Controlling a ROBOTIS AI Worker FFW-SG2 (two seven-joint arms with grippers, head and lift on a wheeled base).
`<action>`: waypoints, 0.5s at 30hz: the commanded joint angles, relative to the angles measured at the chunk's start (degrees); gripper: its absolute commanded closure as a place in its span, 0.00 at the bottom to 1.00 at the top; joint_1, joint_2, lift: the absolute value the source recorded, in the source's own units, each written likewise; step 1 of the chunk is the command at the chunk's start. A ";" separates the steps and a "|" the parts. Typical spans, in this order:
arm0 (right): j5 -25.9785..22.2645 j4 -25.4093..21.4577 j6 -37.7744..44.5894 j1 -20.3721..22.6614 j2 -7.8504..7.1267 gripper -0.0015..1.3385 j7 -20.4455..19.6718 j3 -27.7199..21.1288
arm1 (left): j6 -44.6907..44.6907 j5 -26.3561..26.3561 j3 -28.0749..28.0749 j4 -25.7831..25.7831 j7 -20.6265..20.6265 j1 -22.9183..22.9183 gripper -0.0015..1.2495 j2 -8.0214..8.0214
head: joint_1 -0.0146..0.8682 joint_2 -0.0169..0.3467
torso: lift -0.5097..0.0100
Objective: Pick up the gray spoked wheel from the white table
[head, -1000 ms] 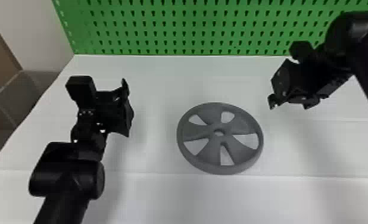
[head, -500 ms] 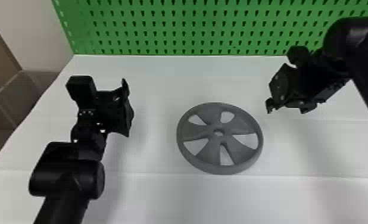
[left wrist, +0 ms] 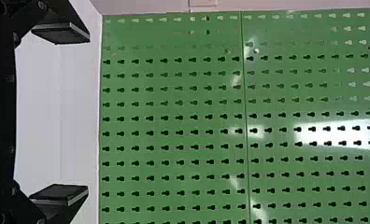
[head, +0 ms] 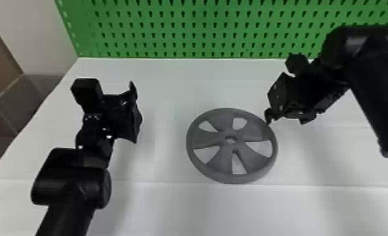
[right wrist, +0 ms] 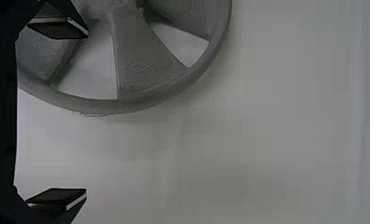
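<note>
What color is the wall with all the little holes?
Green, best seen in the left wrist view.

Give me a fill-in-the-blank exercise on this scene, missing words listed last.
1. The spoked wheel lies on the ____ table.
2. Behind the table stands a pegboard coloured ____.
3. The left gripper is farther from the wheel than the ____ gripper.
4. The left gripper's fingers are not shut but ____.

Missing words: white; green; right; open.

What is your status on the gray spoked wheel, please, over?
Right gripper open, by right-hand rim of wheel. Left gripper open, off to wheel's left. Wheel flat on white table, ungripped. No obstruction seen.
</note>
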 commanded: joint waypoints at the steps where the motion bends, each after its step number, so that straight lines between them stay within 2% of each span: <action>1: 0.46 0.76 0.17 0.02 1.36 0.08 0.00 0.16 | 0.12 -0.17 -0.16 0.00 0.04 -0.17 0.11 0.00 | 0.90 0.24 | 0.79; 10: 1.25 0.94 0.17 0.19 3.65 0.08 0.00 -0.10 | 0.12 -0.26 0.11 0.00 0.04 -0.17 0.11 0.00 | 0.90 0.24 | 0.79; 15: 3.45 0.94 0.17 0.11 5.58 0.08 0.00 -0.36 | 0.21 -0.35 0.28 0.00 0.04 -0.17 0.11 0.00 | 0.90 0.24 | 0.79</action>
